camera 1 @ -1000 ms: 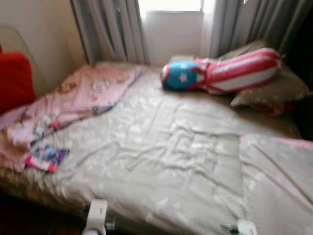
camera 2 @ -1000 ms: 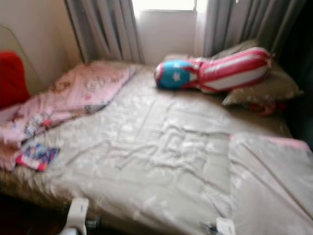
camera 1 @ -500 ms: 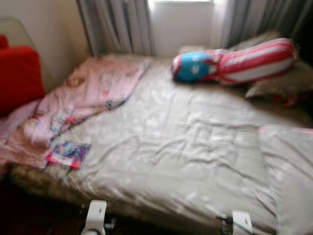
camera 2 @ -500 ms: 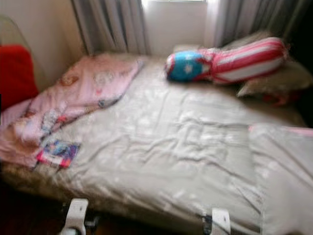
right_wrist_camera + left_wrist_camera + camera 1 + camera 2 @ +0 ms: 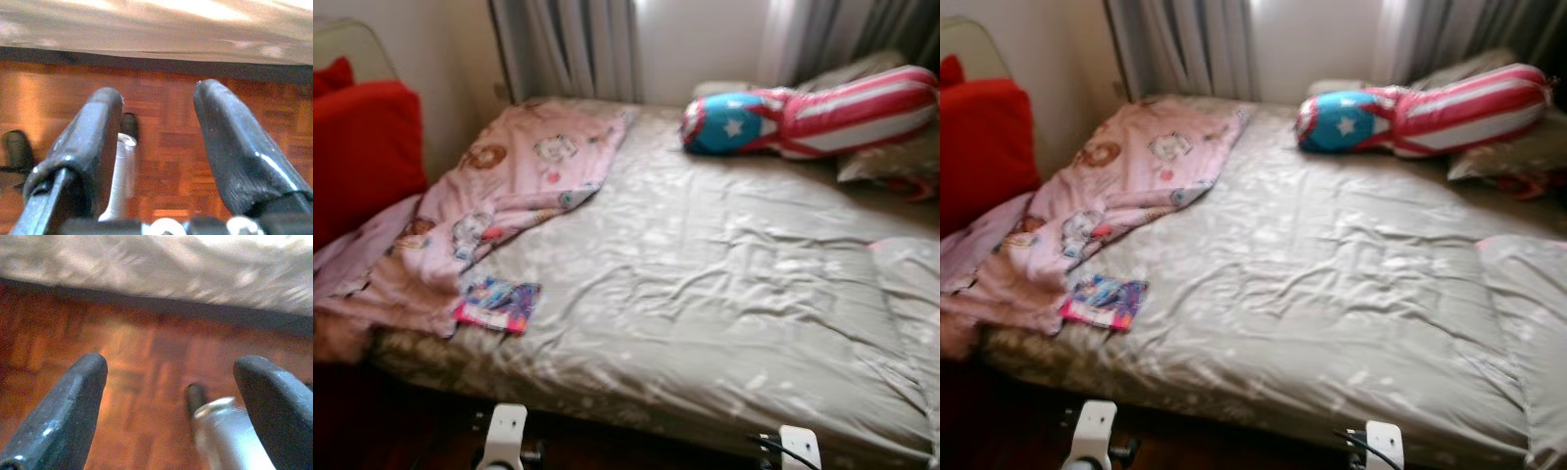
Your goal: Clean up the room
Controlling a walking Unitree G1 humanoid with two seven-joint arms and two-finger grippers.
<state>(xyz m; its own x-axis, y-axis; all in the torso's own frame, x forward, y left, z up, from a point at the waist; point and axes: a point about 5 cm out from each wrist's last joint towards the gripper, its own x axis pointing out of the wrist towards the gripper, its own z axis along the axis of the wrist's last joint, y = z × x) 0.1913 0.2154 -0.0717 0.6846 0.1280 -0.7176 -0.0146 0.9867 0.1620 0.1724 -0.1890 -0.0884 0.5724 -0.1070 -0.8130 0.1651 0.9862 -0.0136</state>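
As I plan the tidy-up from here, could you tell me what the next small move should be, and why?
Probably a step toward the bed's near left corner, raising the left gripper toward the booklet. The booklet lies loose by the crumpled pink blanket, close to the edge. Both grippers hang low over the floor with fingers open and empty, the right gripper too.

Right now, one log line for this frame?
phase: approaching bed | left gripper: open, idle over floor | right gripper: open, idle | targets: pink blanket, small booklet
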